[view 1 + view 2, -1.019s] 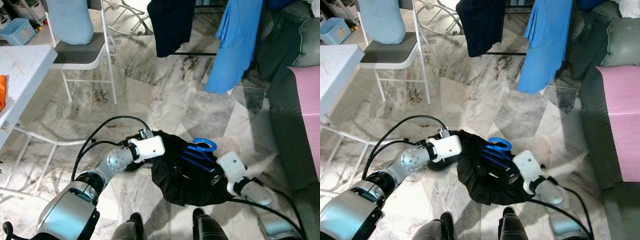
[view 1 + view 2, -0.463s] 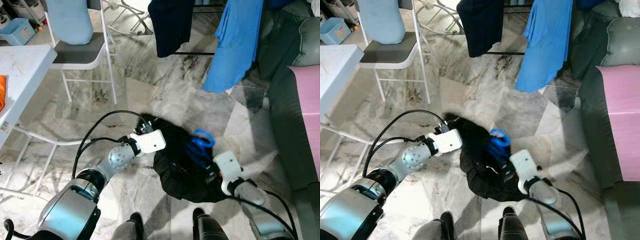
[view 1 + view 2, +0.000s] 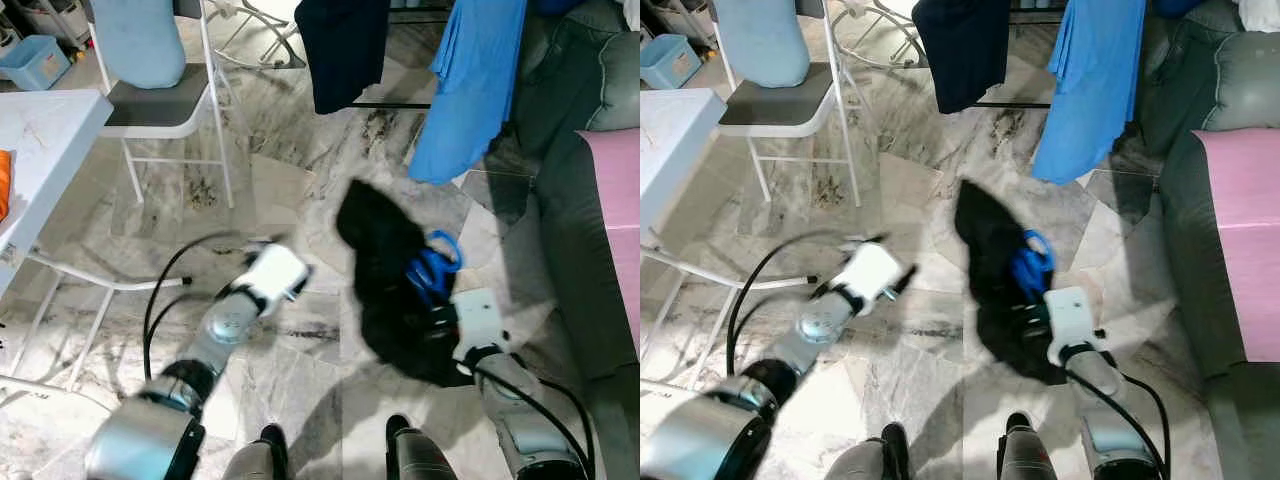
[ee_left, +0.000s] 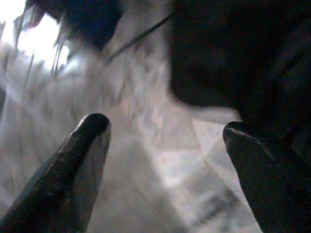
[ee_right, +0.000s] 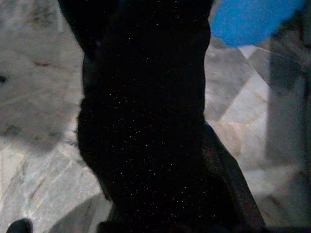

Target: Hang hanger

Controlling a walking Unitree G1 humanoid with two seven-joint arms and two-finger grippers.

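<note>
Blue hanger (image 3: 432, 272) was seen at roughly 4 o'clock from frame centre in the left eye view, lifted off the marble floor (image 3: 300, 200), with a black garment (image 3: 385, 270) draped over it and hanging down from it. Hanger was held at its lower end by the right gripper (image 3: 440, 318), fingers clamped on the hanger with cloth bunched around them; exact contact was hidden by the garment. In the right wrist view the black garment (image 5: 146, 116) was seen close up, with a blue patch at one edge.

Left gripper (image 3: 285, 262) was seen at about 8 o'clock from centre, blurred, well apart from the garment and holding nothing. In the left wrist view its fingertips (image 4: 92, 127) were spread wide with only floor between them.

Further out: a dark garment (image 3: 345, 50) hung at 12 o'clock, a blue shirt (image 3: 470, 90) at 1 o'clock, both above the floor. A white folding chair (image 3: 165, 100) with a light blue cushion (image 3: 140, 40) stood at 10 o'clock. A white table (image 3: 40, 160) edge was at 9 o'clock. A grey sofa (image 3: 580, 150) with pink cloth (image 3: 615, 220) was at 3 o'clock.
</note>
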